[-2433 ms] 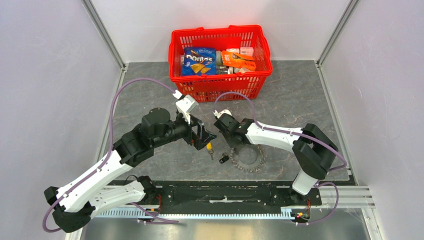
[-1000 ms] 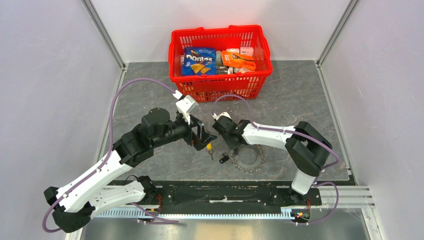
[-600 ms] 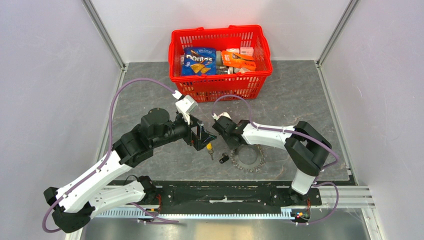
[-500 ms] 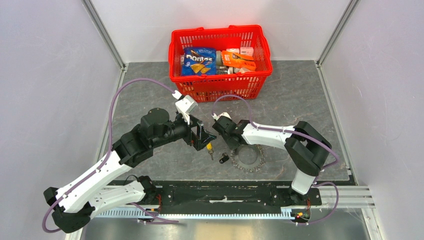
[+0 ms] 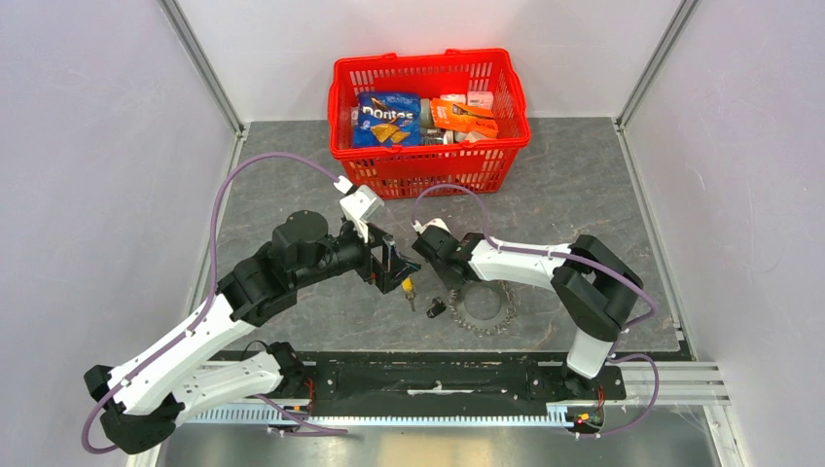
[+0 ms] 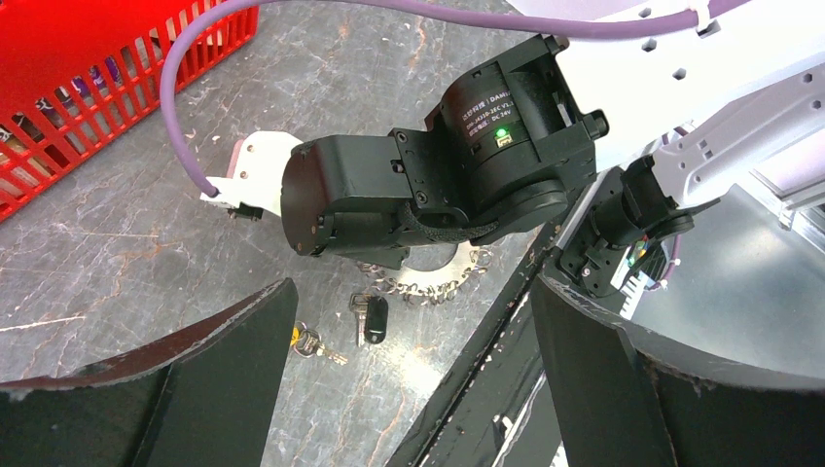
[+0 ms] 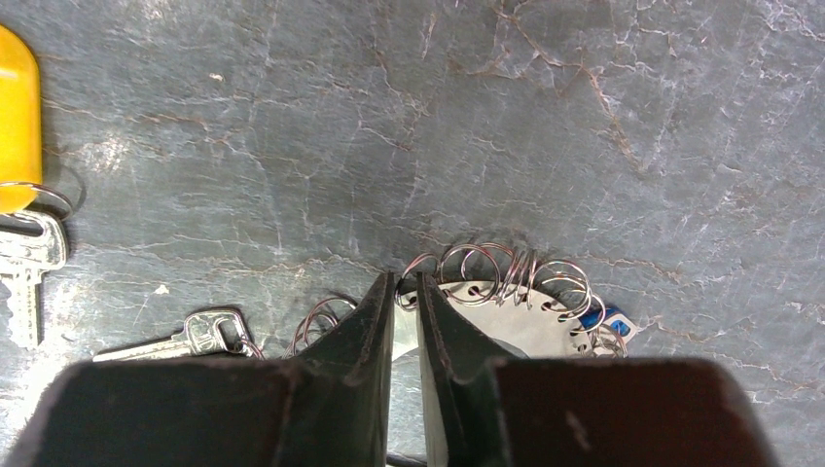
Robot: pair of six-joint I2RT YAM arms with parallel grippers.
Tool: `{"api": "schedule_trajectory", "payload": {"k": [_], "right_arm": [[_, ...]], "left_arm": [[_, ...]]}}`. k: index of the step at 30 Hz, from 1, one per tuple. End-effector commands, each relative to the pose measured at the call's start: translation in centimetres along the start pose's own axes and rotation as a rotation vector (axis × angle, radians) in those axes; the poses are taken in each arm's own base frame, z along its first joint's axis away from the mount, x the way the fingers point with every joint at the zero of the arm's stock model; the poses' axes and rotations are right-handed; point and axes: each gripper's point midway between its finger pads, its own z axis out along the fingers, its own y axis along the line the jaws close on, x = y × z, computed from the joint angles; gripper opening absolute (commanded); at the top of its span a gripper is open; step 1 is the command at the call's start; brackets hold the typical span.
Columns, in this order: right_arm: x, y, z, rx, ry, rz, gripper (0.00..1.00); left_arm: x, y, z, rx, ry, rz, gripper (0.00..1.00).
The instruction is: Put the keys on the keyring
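Clamping the right gripper (image 7: 397, 313), fingers (image 7: 365, 331) nearly pressed together, on the rim of the keyring (image 7: 491, 309), apparently pinning it to the table (image 7: 486, 117). Holding the left gripper (image 6: 413, 331) idle, spread wide, high above the table, with the yellow key (image 7: 15, 117) and black key (image 6: 370, 317) lying loose just beside the ring

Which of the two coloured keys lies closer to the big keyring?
The black-headed key; it lies right beside the keyring, while the yellow-headed key lies farther off.

keys (image 5: 409, 289) left of keyring (image 5: 486, 327), basket (image 5: 428, 167) behind both, all on table (image 5: 292, 195)
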Motion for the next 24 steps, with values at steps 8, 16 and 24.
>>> {"api": "schedule_trajectory", "payload": {"k": [8, 16, 24], "right_arm": [[-2.3, -0.4, -2.0, 0.015, -0.065, 0.050, 0.00], [-2.9, -0.8, -7.8, -0.096, -0.137, 0.088, 0.00], [-3.1, -0.8, -14.6, -0.280, -0.269, 0.101, 0.00]], "left_arm": [[-1.3, -0.8, -0.4, 0.033, -0.054, -0.013, 0.96], [-1.5, -1.2, -0.6, 0.055, -0.063, -0.015, 0.96], [-2.1, -2.7, -1.2, 0.134, -0.096, -0.006, 0.96]]}}
